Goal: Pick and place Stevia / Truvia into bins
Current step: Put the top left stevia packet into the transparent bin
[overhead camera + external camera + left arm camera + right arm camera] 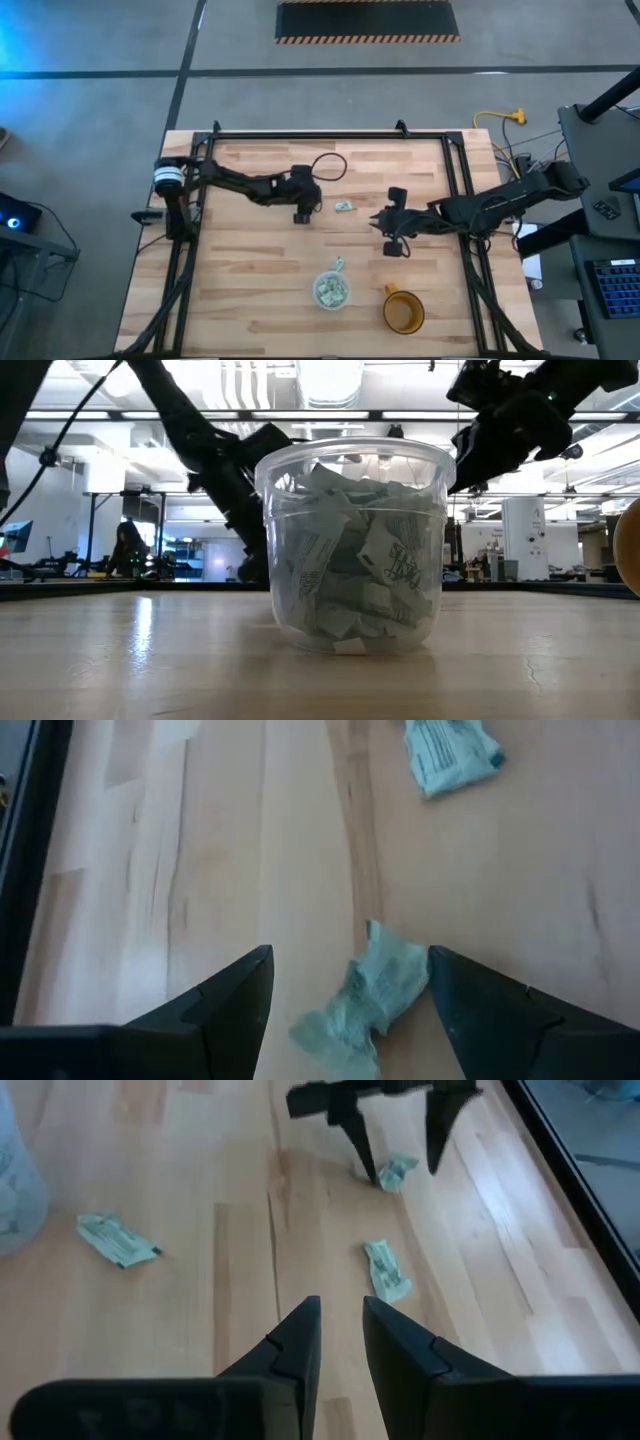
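In the high view, the left arm is seen reaching from the left edge of the table (pixel 250 290) toward the centre, its wrist bent downward over the wood. The left gripper (pixel 345 995) is held low with its fingers spread apart, and a crumpled pale green sachet (pixel 365 1000) lies on the wood between them, close to one finger, not gripped. A second sachet (pixel 448 755) lies well apart at the upper right of the left wrist view.

The right arm is extended from the right edge toward the middle. The right gripper (pixel 340 1340) is held above the wood with its fingers nearly together, nothing between them.

The clear cup (pixel 350 545), filled with sachets, stands at the lower centre of the high view, with another sachet (pixel 338 265) just beside its rim.
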{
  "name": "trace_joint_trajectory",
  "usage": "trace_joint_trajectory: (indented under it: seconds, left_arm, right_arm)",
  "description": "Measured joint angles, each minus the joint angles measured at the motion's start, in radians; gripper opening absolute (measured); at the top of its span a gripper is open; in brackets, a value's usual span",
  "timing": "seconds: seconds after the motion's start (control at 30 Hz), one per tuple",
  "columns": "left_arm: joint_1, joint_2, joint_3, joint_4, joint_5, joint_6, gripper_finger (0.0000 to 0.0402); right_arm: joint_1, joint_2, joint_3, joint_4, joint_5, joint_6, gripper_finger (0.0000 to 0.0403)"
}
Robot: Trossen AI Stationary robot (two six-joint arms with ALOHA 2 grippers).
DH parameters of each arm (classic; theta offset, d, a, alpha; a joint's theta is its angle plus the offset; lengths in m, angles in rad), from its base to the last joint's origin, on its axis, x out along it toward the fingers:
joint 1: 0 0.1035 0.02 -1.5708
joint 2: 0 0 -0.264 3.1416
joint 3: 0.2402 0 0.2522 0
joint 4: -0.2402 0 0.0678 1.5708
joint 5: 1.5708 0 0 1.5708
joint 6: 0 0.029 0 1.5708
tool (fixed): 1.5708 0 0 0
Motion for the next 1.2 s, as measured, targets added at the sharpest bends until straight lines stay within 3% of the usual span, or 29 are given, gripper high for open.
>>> trace_joint_trajectory:
  seconds: [0.17,0.3,0.77,1.2]
  left_arm:
    - [0.051,0.03,0.07,-0.118,0.106,-0.075,0.0244]
    - [0.087,0.031,0.075,-0.166,0.181,-0.142,0.0214]
    - [0.054,-0.02,0.054,-0.245,0.313,-0.158,0.0011]
    - [-0.159,-0.163,0.06,-0.158,0.499,-0.186,0.001]
  right_arm:
    - [0.0,-0.009,-0.025,0.011,0.0,0.002,0.0069]
    - [0.0,-0.005,-0.027,0.013,0.0,0.0,0.0072]
    - [0.0,0.0,-0.027,0.026,0.0,-0.001,0.0068]
    - [-0.008,0.0,-0.04,0.028,0.001,-0.008,0.0065]
